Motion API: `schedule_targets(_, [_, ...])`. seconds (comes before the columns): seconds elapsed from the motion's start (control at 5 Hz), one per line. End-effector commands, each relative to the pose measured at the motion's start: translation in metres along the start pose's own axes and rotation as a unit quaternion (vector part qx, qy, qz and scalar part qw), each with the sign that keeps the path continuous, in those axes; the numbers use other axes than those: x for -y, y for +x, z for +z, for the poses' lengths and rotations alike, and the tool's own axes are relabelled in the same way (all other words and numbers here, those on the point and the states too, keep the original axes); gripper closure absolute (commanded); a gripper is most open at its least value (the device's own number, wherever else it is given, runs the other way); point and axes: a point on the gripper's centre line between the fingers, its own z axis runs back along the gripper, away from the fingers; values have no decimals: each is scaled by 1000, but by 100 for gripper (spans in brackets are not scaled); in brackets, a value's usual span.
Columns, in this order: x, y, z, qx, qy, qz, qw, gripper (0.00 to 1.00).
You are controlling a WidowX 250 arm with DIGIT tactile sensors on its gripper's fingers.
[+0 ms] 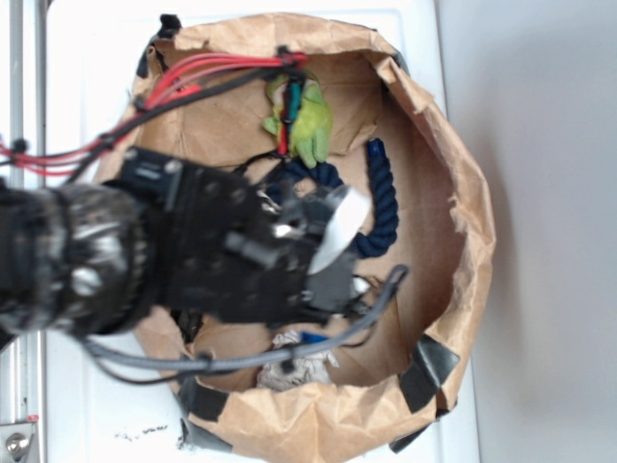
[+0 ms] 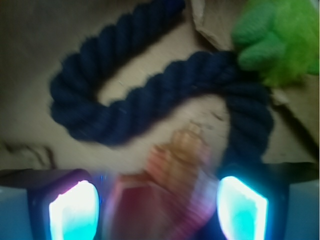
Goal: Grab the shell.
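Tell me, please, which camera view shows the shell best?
The wrist view. There the shell appears as a blurred orange-tan shape between the two glowing fingertips of the gripper, just below the blue rope. In the exterior view, the arm and gripper cover that spot, so the shell is not visible there.

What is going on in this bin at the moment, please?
The arm is reaching into a paper-lined bin, going for the shell. In the wrist view the shell lies blurred between the gripper's open fingers, not visibly clamped. A blue rope curls just beyond it, beside a green plush toy. A paper wad sits near the bin's edge.
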Motion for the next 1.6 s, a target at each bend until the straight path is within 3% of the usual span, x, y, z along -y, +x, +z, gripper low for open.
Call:
schedule_targets(0.0, [-49, 5, 22, 30, -14, 12, 999, 100])
schedule_targets(0.6, [-2, 29, 22, 29, -32, 15, 999, 100])
schedule_targets(0.8, [8, 34, 31, 16, -42, 12, 999, 100])
schedule_targets(1.0, [20, 45, 55, -18, -55, 2, 998, 100])
schedule_targets(1.4, [16, 57, 102, -57, -68, -28, 996, 100])
